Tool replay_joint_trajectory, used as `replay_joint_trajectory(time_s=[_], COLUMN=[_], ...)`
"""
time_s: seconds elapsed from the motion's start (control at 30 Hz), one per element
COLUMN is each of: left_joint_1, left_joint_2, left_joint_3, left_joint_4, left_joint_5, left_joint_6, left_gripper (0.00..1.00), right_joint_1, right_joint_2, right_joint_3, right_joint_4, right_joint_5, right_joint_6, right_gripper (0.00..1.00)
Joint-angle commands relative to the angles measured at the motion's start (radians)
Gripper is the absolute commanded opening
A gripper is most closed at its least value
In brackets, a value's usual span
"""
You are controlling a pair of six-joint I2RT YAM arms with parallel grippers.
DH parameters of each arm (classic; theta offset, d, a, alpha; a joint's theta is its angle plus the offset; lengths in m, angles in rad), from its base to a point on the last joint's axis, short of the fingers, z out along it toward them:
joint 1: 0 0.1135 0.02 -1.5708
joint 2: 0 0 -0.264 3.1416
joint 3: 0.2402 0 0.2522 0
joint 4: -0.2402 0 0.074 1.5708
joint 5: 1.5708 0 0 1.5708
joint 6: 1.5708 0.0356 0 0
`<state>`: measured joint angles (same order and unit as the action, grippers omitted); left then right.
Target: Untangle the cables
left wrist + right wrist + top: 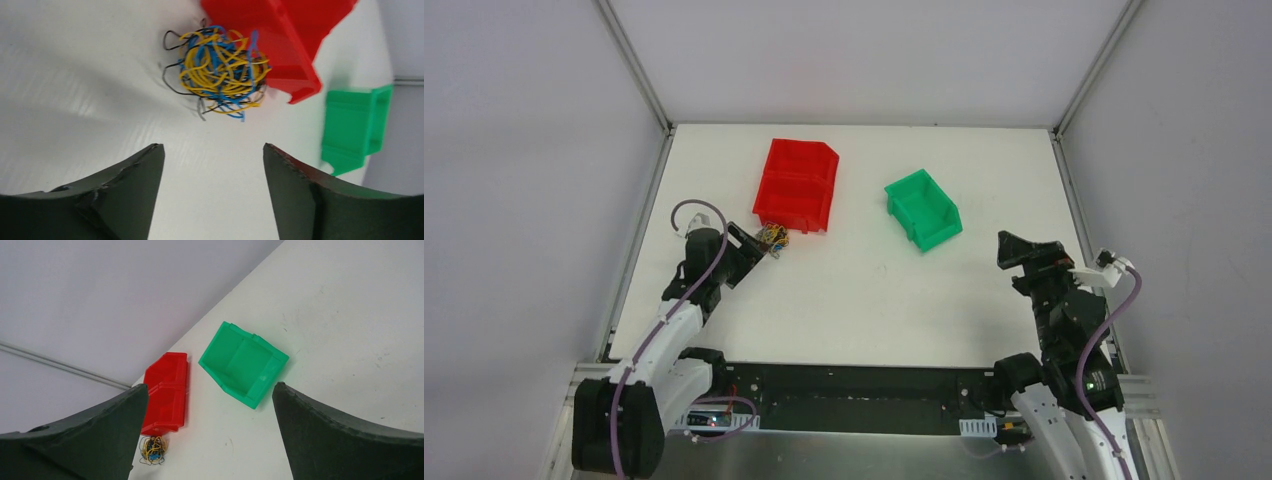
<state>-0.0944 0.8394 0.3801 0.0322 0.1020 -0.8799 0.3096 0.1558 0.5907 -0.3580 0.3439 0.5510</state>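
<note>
cables: thin yellow, blue, dark wires, loopy clump on white surface, just beside red plastic bin. left fingers, right fingers: spread wide, empty.

Seen from the top, the desk fills the middle of the frame. The left bin stands above centre, and the right bin stands to its right and a little lower, apart from it. The cables lie on the desk in one clump against the left bin's lower left corner. The left pincer is just beside the clump, at its lower left. The right pincer is at the frame's right, below and right of the right bin, well apart from the clump.
</note>
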Motion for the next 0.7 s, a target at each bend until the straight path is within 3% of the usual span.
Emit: replay_joint_trajectory(time_s=[0.0, 0.2, 0.43, 0.67], left_joint_1=[0.002, 0.002, 0.000, -0.079], left_joint_2=[0.122, 0.149, 0.199, 0.331], left_joint_3=[0.075, 0.097, 0.121, 0.193], left_joint_4=[0.038, 0.046, 0.110, 0.135], left_joint_5=[-0.036, -0.093, -0.019, -0.054], left_joint_6=[0.011, 0.057, 0.133, 0.203], left_gripper=[0.70, 0.67, 0.67, 0.56], right_joint_1=[0.004, 0.003, 0.003, 0.003], right_joint_2=[0.054, 0.057, 0.060, 0.064], right_joint_3=[0.024, 0.017, 0.011, 0.013], right_joint_4=[-0.003, 0.008, 0.021, 0.023], right_joint_5=[0.020, 0.008, -0.015, -0.020], right_joint_6=[0.025, 0.026, 0.021, 0.020], right_gripper=[0.99, 0.99, 1.00, 0.99])
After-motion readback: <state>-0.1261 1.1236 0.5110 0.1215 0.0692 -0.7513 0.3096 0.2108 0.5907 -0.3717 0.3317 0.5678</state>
